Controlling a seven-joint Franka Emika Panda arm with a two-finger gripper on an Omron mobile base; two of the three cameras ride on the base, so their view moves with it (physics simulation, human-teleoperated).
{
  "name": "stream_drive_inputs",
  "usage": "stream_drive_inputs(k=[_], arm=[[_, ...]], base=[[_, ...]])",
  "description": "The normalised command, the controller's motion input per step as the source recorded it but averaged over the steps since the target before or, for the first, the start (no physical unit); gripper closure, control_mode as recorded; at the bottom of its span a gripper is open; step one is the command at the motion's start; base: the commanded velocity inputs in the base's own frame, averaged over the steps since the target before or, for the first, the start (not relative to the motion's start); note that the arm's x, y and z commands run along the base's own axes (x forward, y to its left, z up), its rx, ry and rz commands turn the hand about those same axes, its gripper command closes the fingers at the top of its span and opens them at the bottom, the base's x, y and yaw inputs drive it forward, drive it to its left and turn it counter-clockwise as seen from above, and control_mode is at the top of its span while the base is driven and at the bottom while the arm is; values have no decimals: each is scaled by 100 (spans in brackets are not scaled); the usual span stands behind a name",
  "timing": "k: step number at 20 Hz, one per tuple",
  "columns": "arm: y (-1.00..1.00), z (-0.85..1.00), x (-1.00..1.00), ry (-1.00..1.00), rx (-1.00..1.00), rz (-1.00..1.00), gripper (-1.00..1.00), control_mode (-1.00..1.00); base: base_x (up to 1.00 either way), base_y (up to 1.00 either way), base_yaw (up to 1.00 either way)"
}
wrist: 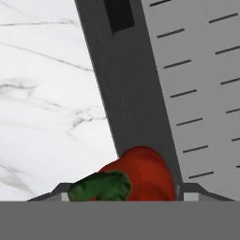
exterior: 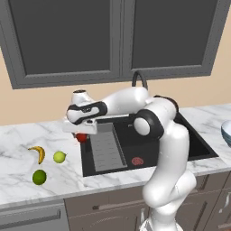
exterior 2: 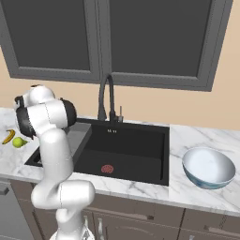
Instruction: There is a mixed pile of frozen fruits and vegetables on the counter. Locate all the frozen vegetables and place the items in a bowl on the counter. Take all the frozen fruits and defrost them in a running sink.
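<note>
Gripper closed on red round piece, held above the left rim of the sink, over the boundary between counter and basin. In the hand view, red round piece with a green stem cap seated between the fingertips, directly over the dark sink rim, with white marble to one side and grey ribbed tray to the other.

Remaining pile on the counter left of the sink: yellow banana toward the left edge, yellow-green stemmed ball just beside it on the sink side, dark green ball nearer the front edge, apart from both. From the right base view, banana and yellow-green ball visible at the far left, close together, just left of the arm.

Sink: black rectangular basin, ribbed tray along its left side, reddish drain near the front centre, black arched faucet at the back edge.

Bowl: pale blue-white, upright on the counter right of the sink, near the front edge, well apart from the pile; interior showing no contents.
</note>
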Motion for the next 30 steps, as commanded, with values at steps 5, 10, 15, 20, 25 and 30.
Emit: stream_drive_inputs(k=[5, 10, 15, 20, 25, 30], arm=[[-28, 39, -7, 0, 0, 0, 100, -100], [-30, 30, -12, 5, 1, 0, 100, -100], [-44, 23, -17, 5, 2, -4, 100, -100], [-41, 23, -15, 3, -1, -2, 100, -100], [-46, 19, -9, 6, -6, 0, 100, -100], [-47, 15, -16, 8, -6, 0, 100, -100]], base=[[0, 0, 0], [0, 0, 0], [0, 0, 0], [0, 0, 0], [0, 0, 0], [0, 0, 0]])
